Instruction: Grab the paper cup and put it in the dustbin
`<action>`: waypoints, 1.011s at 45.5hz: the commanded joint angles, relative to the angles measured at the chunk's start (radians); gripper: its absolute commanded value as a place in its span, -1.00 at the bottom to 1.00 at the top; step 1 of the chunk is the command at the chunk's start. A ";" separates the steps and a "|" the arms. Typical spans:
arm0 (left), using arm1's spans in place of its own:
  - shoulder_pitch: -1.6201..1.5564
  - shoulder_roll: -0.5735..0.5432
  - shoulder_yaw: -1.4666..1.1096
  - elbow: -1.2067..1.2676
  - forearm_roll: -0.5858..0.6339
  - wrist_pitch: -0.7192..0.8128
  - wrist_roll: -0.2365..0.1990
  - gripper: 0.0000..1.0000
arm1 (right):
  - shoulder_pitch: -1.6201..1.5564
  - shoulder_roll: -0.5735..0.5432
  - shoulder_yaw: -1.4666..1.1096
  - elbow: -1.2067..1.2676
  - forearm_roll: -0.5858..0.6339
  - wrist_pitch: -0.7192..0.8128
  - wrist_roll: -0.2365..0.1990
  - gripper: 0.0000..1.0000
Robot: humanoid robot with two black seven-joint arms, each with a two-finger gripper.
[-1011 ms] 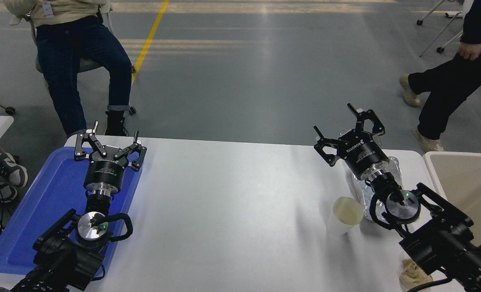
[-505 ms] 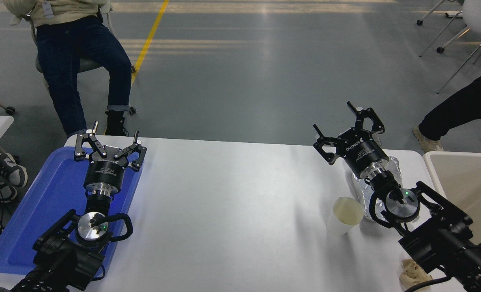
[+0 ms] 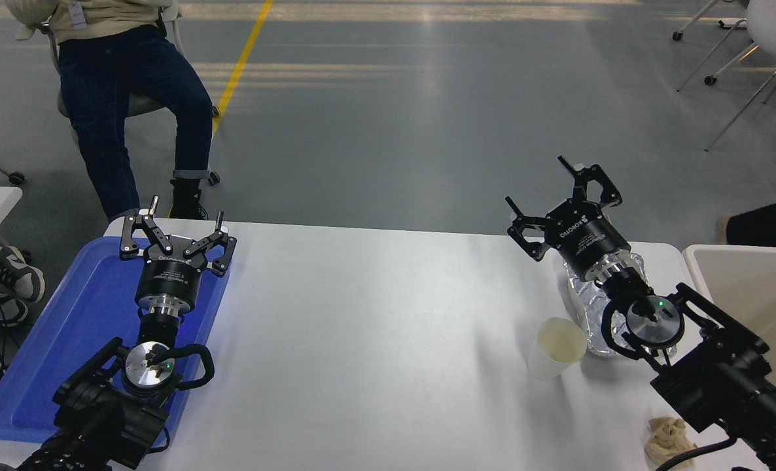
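One right gripper point(image 3: 561, 196), spread wide and holding nothing, is drifting slightly farther beyond the paper cup point(image 3: 556, 348), which is standing nearer the camera, ungrasped; the approach hasn't started.

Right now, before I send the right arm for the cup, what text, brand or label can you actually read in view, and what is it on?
"ROBOTIQ": white print on the black body of the right gripper, seen at an angle.
Left gripper: white print on its body, too small and blurred to read.
Paper cup, dustbin, blue tray: no print visible.
The seated person's tag is left unread.
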 commanded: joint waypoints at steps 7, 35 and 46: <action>0.000 0.001 0.000 0.000 0.000 -0.002 0.000 1.00 | 0.167 -0.180 -0.302 0.025 -0.030 -0.034 -0.001 1.00; -0.002 0.001 0.000 0.000 0.000 -0.002 0.000 1.00 | 0.652 -0.386 -1.173 0.126 -0.030 -0.028 0.005 1.00; -0.002 0.001 0.000 0.000 0.000 -0.002 0.002 1.00 | 0.914 -0.386 -1.560 0.244 -0.124 -0.025 0.010 1.00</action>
